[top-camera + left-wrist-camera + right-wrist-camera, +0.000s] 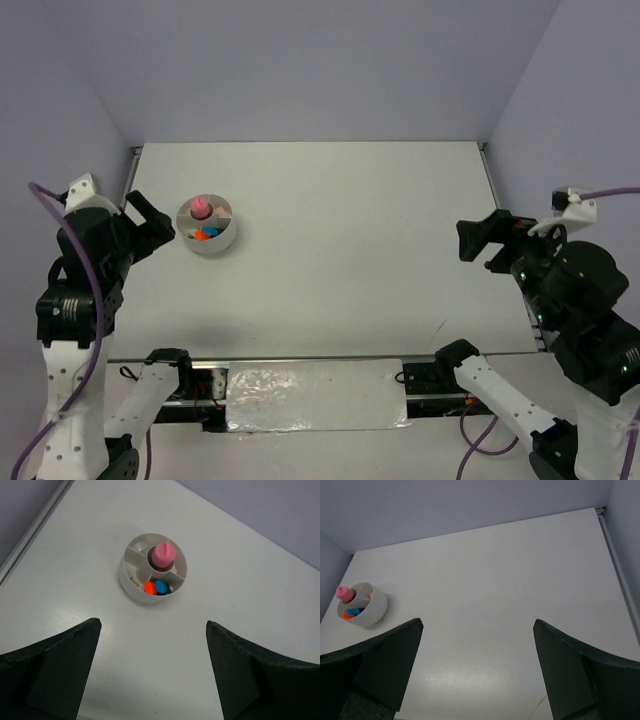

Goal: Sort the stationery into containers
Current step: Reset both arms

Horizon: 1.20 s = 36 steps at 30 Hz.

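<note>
Lilac walls enclose a white table (340, 200); every piece in view lies inside the bowl (131, 587), which is round, white and divided.

1. Tool state: the left gripper (152, 625) hangs with its jaws spread wide, holding nothing; the bowl sits just ahead of its fingertips, apart from them. The right gripper (477, 622) is equally wide and empty; the bowl lies well ahead, far to its left.
2. Contents: the pink tube (163, 554) stands upright in the centre cell; the orange cap (149, 587) and blue cap (160, 586) touch in the cell nearest the left gripper.
3. Handling, as judged: the pieces are light and rigid; the markers are smooth and likely to slip, so grip across the barrel; the bowl may slide if nudged.
4. Obscured: the marker barrels are mostly hidden; the pale contents of the side cells cannot be identified.
</note>
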Each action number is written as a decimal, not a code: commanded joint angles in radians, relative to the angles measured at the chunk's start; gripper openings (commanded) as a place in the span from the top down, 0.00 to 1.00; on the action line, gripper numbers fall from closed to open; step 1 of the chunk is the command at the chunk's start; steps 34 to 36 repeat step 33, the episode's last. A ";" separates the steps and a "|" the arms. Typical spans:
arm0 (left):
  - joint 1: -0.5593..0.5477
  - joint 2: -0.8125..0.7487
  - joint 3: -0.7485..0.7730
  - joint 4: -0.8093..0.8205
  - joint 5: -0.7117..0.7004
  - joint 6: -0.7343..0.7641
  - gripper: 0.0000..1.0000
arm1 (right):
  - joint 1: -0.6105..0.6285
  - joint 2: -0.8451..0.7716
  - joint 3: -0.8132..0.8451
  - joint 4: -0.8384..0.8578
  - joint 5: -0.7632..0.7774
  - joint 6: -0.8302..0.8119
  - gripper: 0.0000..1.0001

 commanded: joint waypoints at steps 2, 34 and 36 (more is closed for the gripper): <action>-0.058 -0.135 0.055 -0.025 -0.031 -0.009 0.01 | 0.008 -0.138 -0.090 -0.017 0.012 -0.040 0.00; -0.057 -0.303 -0.136 -0.006 -0.080 0.094 0.01 | 0.008 -0.143 -0.243 0.041 0.001 0.025 0.00; -0.057 -0.303 -0.136 -0.006 -0.080 0.094 0.01 | 0.008 -0.143 -0.243 0.041 0.001 0.025 0.00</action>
